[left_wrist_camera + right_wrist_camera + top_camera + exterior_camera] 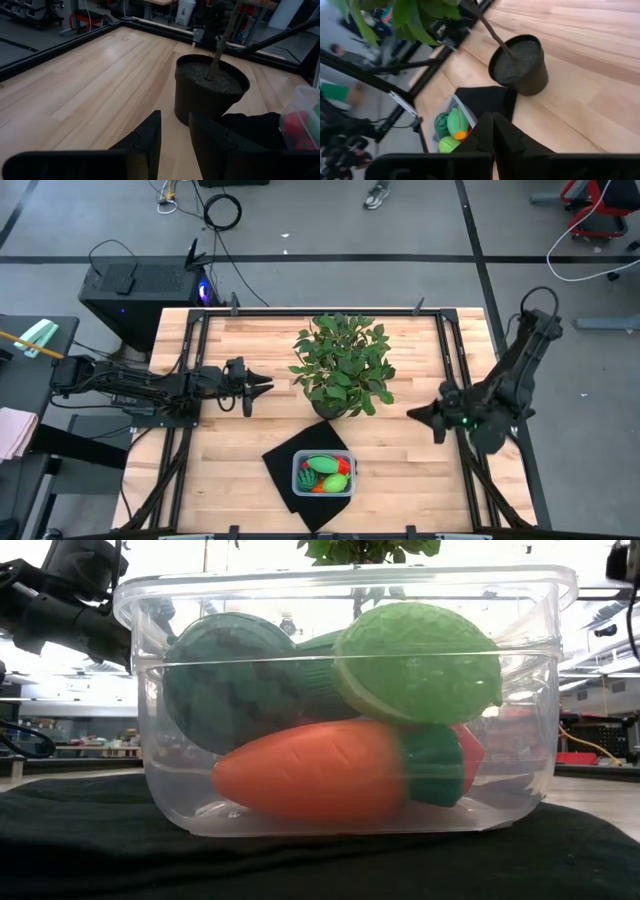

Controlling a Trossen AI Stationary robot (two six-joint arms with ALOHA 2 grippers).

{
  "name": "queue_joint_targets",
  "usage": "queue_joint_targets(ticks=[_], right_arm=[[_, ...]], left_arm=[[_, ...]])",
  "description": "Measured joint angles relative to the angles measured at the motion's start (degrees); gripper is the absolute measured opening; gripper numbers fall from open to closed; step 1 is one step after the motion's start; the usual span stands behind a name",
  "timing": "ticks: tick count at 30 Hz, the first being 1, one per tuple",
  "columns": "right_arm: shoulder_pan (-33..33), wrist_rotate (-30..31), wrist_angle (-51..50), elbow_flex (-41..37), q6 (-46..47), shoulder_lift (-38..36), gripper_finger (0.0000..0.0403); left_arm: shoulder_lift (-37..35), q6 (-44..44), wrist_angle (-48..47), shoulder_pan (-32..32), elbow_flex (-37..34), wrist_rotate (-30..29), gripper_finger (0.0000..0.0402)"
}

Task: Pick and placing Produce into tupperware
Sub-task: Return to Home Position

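Observation:
The clear tupperware (297, 476) stands on a black mat near the table's near edge. In the low view its wall (540, 790) shows the produce lying inside: a dark green striped ball (235, 680), a light yellow-green piece (420, 660), an orange carrot (310, 775) and a red piece (470, 750) behind it. My left gripper (265, 385) hovers over the table's left half with its fingers a little open (175, 135), holding nothing. My right gripper (410, 415) hovers over the right half, shut and empty (492, 122). Both point toward the middle.
A big leafy potted plant (340, 365) stands mid-table between the two grippers, its black pot (210, 90) just beyond the mat (285, 465). Bare wooden table lies to the left and right of the plant. Black frame rails run along the table's sides.

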Motion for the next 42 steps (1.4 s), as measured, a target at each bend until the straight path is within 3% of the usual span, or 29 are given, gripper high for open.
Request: queue_joint_targets(ticks=[12,29,42], right_arm=[[-0.02,6.20,17.26,-23.47,-4.70,-22.47,0.0002],[-0.02,2.43,19.69,-31.00,-24.80,-50.11,0.0000],[-7.23,-7.96,18.35,-31.87,-30.60,-50.44,0.0000]], left_arm=[[-0.01,-1.95,-0.02,0.00,0.00,-3.01,0.0107],[-0.01,-6.05,-0.02,2.85,0.00,-8.00,0.0107],[-0.01,-5.90,-0.51,7.87,1.92,-7.98,0.0107]])
